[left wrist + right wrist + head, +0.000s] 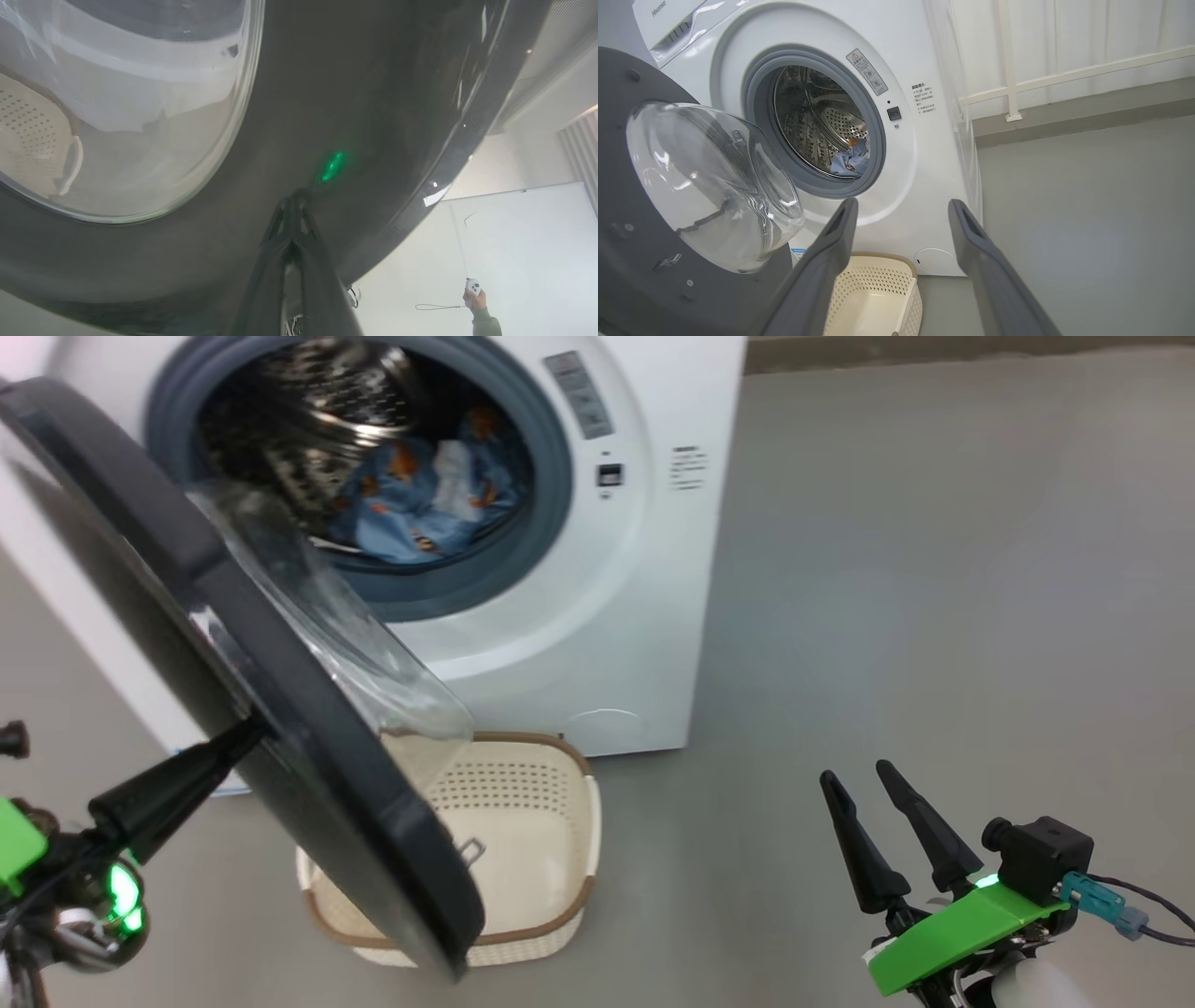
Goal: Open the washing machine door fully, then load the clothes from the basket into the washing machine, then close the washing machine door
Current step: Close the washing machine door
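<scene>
Grey floor [934,569] stretched smooth beside the white washing machine [644,569]. Left jaws met, tips touching the door [355,803]; right jaws stood apart.

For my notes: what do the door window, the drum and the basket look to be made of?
Door window: transparent, glossy, probably glass; it bulges and catches highlights. Drum: shiny perforated metal, likely stainless steel, with mirror-like glints. Basket: matte cream plastic, seemingly moulded, with regular rows of holes.
</scene>
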`<state>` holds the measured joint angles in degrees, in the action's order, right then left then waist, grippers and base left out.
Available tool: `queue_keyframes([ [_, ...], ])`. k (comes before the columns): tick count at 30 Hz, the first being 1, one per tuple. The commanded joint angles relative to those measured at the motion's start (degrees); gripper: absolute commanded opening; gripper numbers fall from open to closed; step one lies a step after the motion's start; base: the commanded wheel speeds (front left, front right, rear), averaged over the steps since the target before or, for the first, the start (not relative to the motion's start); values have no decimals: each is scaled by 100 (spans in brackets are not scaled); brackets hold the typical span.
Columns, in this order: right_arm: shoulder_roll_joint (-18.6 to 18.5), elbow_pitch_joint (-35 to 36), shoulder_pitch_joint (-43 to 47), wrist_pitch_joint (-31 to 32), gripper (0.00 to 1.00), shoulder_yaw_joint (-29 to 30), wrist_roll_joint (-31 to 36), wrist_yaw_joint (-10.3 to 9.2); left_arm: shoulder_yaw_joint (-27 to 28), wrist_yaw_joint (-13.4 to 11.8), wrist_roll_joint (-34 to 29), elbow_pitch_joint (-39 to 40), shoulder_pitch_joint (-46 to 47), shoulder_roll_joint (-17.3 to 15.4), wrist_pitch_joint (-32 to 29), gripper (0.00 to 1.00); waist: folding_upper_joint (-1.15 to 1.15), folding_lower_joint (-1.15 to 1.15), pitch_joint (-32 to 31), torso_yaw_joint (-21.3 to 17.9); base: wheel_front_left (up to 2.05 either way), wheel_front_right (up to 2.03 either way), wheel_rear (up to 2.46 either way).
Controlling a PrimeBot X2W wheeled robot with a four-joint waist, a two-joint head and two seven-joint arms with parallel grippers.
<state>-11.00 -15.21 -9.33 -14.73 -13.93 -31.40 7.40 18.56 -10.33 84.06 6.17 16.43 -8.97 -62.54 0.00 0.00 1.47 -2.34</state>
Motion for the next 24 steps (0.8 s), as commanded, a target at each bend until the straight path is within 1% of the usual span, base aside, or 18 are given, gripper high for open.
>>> queue_keyframes([
  [1,-32,164,-142,-27,100,-116,26,9,97,10,-16,212,323,-73,32,0,0,0,85,-349,0,0,0],
  [7,0,173,-191,-27,100,-140,18,9,-7,51,-156,-14,704,25,278,0,0,0,177,-619,0,0,0],
  [12,35,184,-202,-27,100,-118,27,9,-95,131,-288,-216,946,74,450,0,0,0,215,-697,0,0,0],
  [17,90,189,-191,-27,100,-77,58,9,-153,193,-320,-355,1085,100,497,0,0,0,239,-653,0,0,0],
  [24,112,197,-188,-27,100,-43,74,9,-216,254,-331,-391,1121,138,499,0,0,0,226,-490,0,0,0],
])
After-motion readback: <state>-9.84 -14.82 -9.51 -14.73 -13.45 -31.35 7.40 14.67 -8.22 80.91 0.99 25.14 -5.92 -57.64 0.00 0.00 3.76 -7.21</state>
